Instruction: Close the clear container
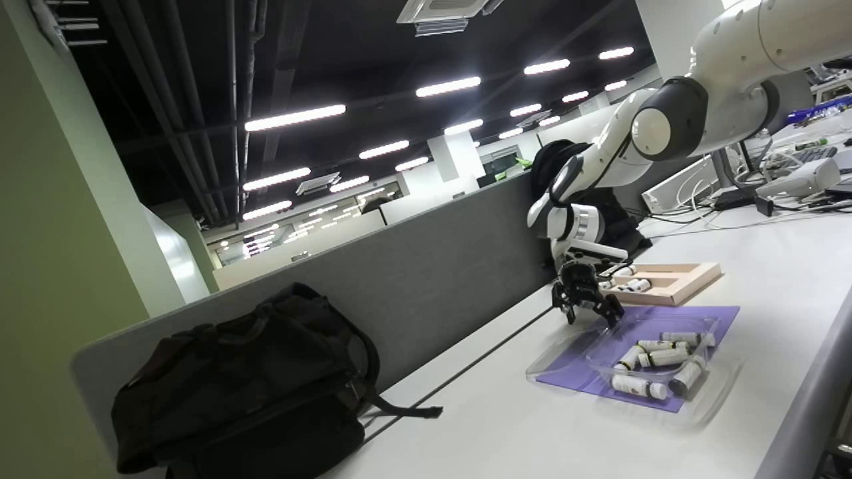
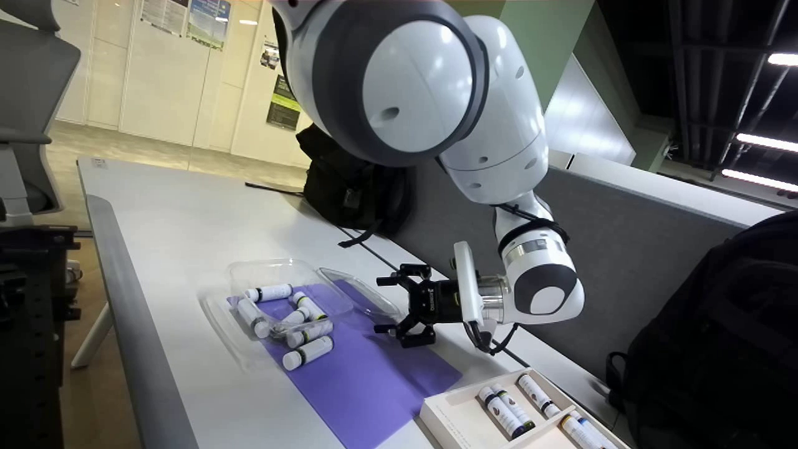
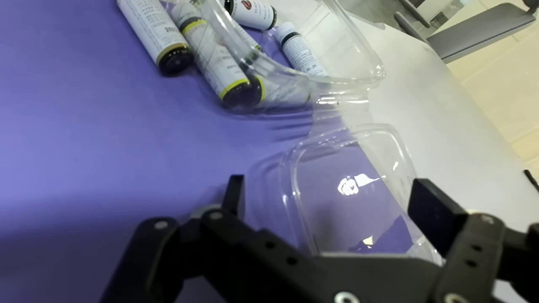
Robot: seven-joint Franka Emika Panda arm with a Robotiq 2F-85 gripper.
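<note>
The clear container (image 1: 602, 362) lies open on the purple mat (image 1: 715, 316), its clear lid (image 1: 556, 356) folded out flat toward the partition. Both parts also show in an exterior view, the container (image 2: 340, 302) and its lid (image 2: 361, 290). Several white bottles (image 2: 252, 318) lie in the container; one bottle (image 3: 153, 33) seems to lie beside it on the mat. In the wrist view the lid (image 3: 328, 210) spans the space between my fingers, joined by a hinge strip to the container (image 3: 370, 69). My gripper (image 1: 592, 319) (image 2: 381, 305) (image 3: 332, 189) is open and empty, close above the lid; contact cannot be told.
A tan wooden tray (image 1: 685, 293) (image 2: 449, 411) with several bottles stands beside the mat. A grey partition (image 1: 432, 299) runs along the table's back edge. A black backpack (image 1: 246, 392) (image 2: 346, 178) and another black bag (image 2: 717, 337) stand against it. Cables (image 1: 699, 199) lie farther along the table.
</note>
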